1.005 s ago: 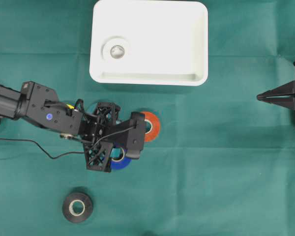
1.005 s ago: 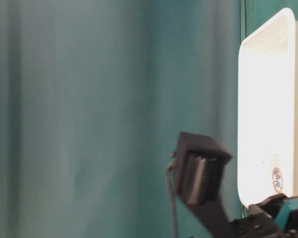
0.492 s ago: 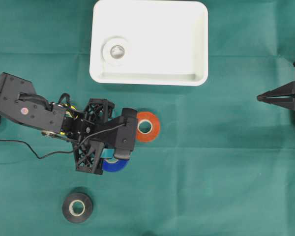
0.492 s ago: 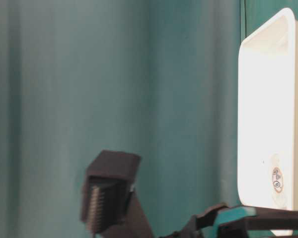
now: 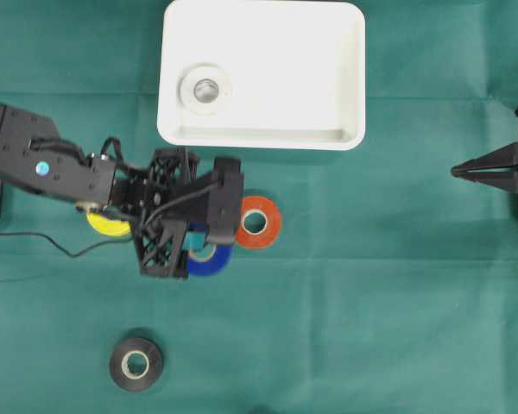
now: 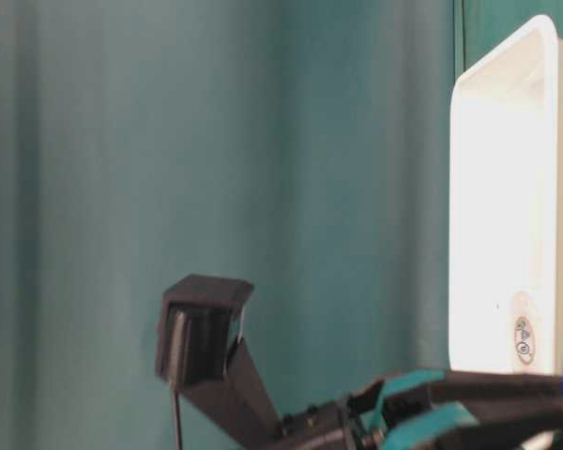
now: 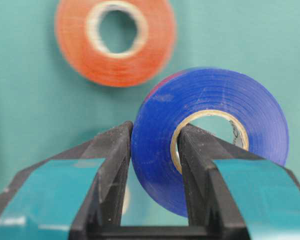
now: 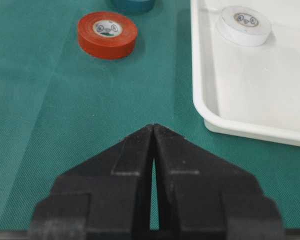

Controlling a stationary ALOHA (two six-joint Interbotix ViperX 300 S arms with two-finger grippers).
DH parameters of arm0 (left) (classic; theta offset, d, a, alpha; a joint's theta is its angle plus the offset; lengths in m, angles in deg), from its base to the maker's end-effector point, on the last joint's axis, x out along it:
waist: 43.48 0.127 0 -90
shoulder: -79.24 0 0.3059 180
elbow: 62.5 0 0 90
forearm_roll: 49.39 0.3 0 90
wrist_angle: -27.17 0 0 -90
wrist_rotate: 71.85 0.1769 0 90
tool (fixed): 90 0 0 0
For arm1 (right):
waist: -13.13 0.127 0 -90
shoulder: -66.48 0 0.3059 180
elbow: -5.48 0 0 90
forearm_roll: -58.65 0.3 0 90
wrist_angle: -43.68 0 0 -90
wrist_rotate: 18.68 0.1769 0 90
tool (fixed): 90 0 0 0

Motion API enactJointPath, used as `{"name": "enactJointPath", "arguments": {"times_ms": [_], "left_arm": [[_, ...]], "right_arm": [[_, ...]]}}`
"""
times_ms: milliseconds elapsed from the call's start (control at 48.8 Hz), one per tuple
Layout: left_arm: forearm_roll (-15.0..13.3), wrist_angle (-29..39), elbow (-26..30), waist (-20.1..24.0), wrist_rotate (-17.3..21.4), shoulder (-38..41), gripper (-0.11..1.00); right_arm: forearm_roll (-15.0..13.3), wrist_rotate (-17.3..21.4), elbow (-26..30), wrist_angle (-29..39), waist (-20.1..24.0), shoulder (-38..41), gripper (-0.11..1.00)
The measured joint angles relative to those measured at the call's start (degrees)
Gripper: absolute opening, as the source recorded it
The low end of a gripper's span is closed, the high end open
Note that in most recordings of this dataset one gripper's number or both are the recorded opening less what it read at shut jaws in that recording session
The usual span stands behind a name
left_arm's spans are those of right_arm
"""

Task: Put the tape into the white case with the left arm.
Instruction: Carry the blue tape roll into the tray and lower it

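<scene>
1. Overhead view: the black left gripper with teal-blue finger strips (image 5: 209, 250) is over the green cloth-covered table (image 5: 397, 293), below the large shallow white plastic case (image 5: 262, 73). The blue roll of tape (image 5: 212, 260) shows under its fingers. A flat orange tape roll (image 5: 257, 222) lies just to its right, a yellow roll (image 5: 109, 226) is partly hidden under the arm, and a black roll (image 5: 136, 363) lies well apart. A white roll (image 5: 205, 89) sits inside the case at its left. The all-black right gripper (image 5: 456, 171) is at the right edge.
2. Table-level view: teal finger strips at the bottom; the case rim at the right.
3. Left wrist view: the gripper is clamped on the blue roll's wall, one finger (image 7: 107, 165) outside, the other through the core.
4. Right wrist view: jaws pressed together, holding nothing.
</scene>
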Motion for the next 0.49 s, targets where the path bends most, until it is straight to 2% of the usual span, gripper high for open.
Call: {"name": "enactJointPath", "arguments": {"times_ms": [492], "left_arm": [[0.0,-3.69,1.85,11.43,0.18,0.18,0.26]], "right_arm": [[0.0,0.0,0.0,0.0,0.0,0.0,-0.1]]}}
